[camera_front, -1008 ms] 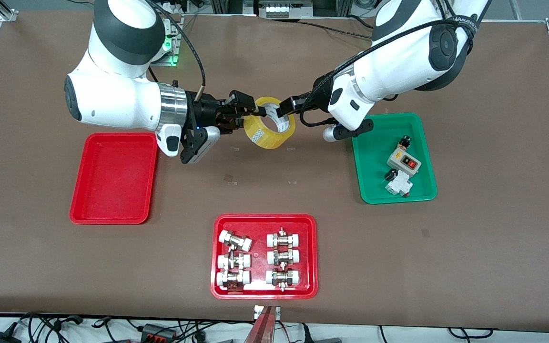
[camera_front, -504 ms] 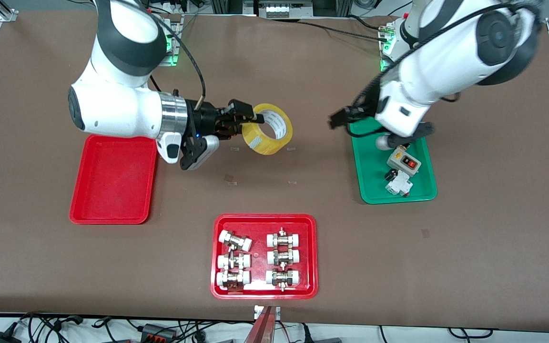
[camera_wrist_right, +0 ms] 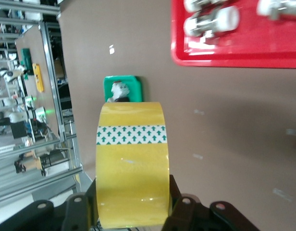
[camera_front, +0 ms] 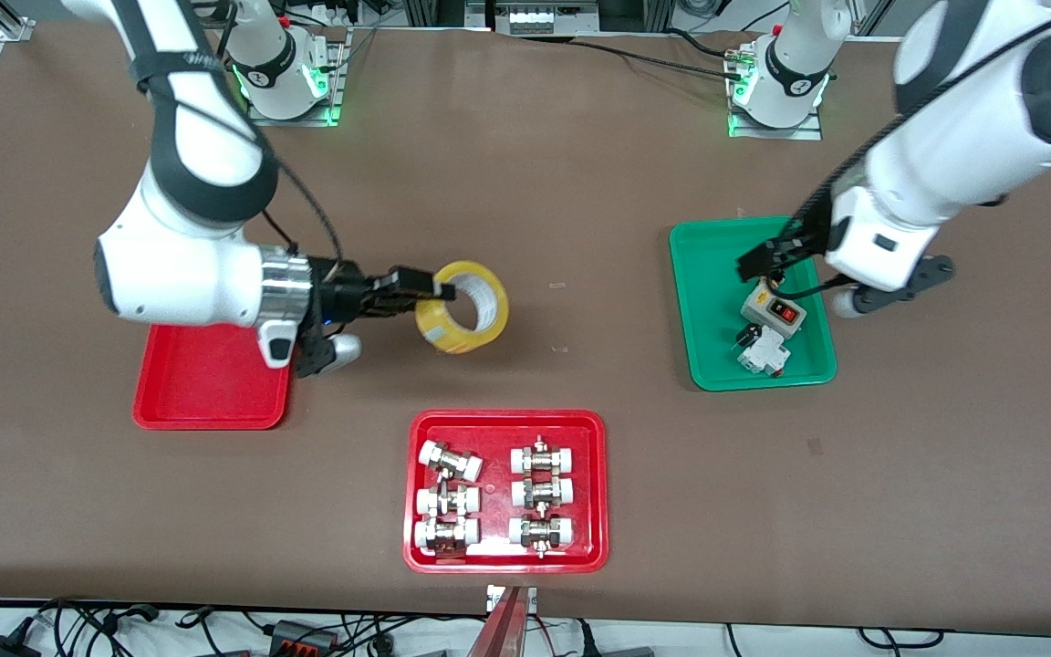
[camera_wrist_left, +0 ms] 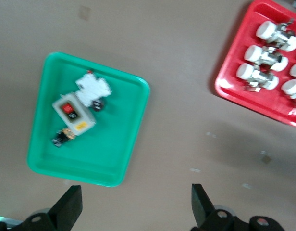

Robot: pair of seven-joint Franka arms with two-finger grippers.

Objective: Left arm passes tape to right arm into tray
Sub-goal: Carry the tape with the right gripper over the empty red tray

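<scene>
The yellow tape [camera_front: 462, 319] hangs above the table, a little off the red tray [camera_front: 206, 392] toward the table's middle. My right gripper [camera_front: 439, 292] is shut across the roll's width, with one finger on each flat side. In the right wrist view the tape [camera_wrist_right: 131, 159] fills the space between the black fingers [camera_wrist_right: 179, 204] of the right gripper [camera_wrist_right: 132, 204]. The right arm hides part of the tray. My left gripper [camera_front: 756, 265] hovers over the green tray [camera_front: 708, 274], apart from the tape. Its jaws stand wide open and hold nothing, as the left gripper [camera_wrist_left: 136, 209] shows in the left wrist view.
The green tray [camera_wrist_left: 114, 144] holds a grey switch box [camera_front: 774, 313] and small electrical parts. A red tray with white-capped metal fittings [camera_front: 507, 493] lies nearest the front camera. Both arm bases stand along the table's edge farthest from the camera.
The left gripper let go of the tape, opened and drew back to over the green tray. The right gripper carried the tape toward the front camera and the red tray.
</scene>
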